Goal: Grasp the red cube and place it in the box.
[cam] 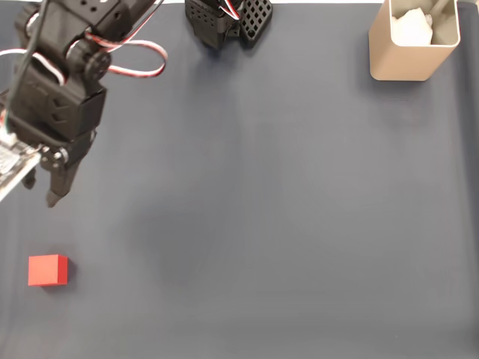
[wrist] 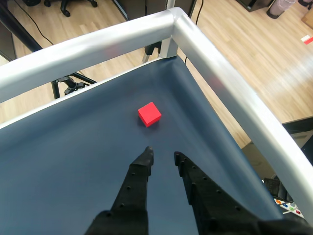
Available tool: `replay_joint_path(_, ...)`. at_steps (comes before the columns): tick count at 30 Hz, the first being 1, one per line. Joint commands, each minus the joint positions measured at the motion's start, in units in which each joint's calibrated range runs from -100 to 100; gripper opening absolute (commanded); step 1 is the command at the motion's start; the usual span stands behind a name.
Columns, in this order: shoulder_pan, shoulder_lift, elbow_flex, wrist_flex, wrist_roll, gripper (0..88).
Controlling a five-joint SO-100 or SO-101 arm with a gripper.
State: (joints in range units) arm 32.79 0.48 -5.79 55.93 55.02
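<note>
— Red cube: where does it sit from your gripper?

— Just ahead of my tips in the wrist view, untouched, on bare blue mat near the silver rail's corner. My fingers hold nothing, with a narrow gap between them.

— And the box?

— Well apart from the cube, at the mat's far corner in the fixed view; open mat lies between them.

Fixed view: box top clipped by frame edge, white contents unidentifiable; my arm cut off left.
</note>
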Motion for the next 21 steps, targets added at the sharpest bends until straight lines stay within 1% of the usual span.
replay_joint_path(1,0.88,2.73,-8.08,0.88,0.15,10.9)
replay_joint_path(13,0.24,14.25,-20.86,2.02,1.17,15.0)
replay_joint_path(19,-0.05,18.85,-24.51,1.94,2.15,20.4)
replay_joint_path(21,-0.05,20.41,-26.15,1.94,2.10,23.9)
